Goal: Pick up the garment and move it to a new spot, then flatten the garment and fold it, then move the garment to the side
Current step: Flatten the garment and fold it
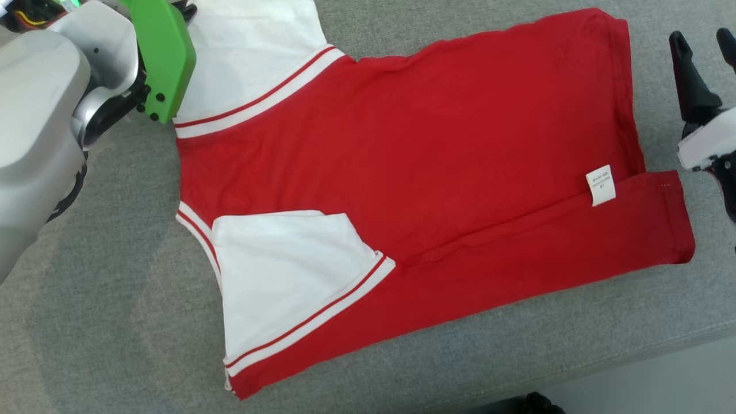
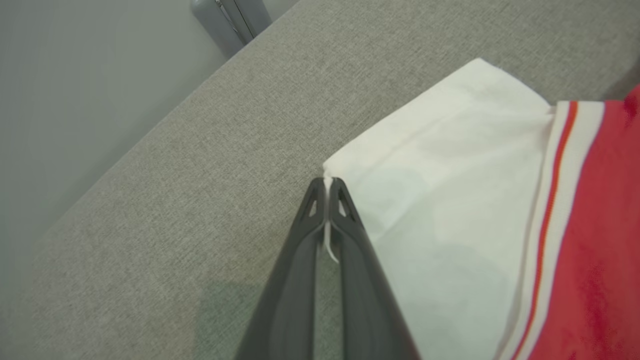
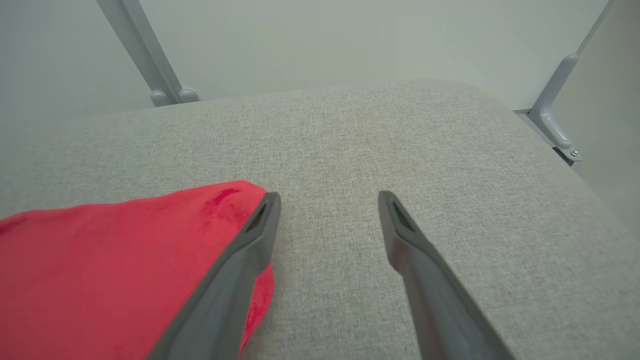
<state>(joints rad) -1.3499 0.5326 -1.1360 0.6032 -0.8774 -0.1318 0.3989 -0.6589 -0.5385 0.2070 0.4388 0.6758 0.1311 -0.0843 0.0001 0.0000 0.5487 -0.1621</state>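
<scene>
Left forearm (image 1: pixel 34 144) hangs over the bench's (image 1: pixel 115 287) left side, beside a red shirt (image 1: pixel 431 144) spread flat across the middle.

Left wrist view: left gripper (image 2: pixel 327 184) pinches the shirt by the edge of its white sleeve (image 2: pixel 450 200).

Right wrist view: right gripper (image 3: pixel 328 196) stands spread over the bench, one finger at the shirt's red corner.

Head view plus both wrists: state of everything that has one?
garment: lying on the grey surface, near side folded in over the body.
far sleeve: spread flat, edge pinched by the left fingers.
near sleeve: folded onto the red body.
label: exposed, facing up.
left gripper: shut on the far sleeve.
right gripper: open, beside the garment's red hem, holding nothing.
</scene>
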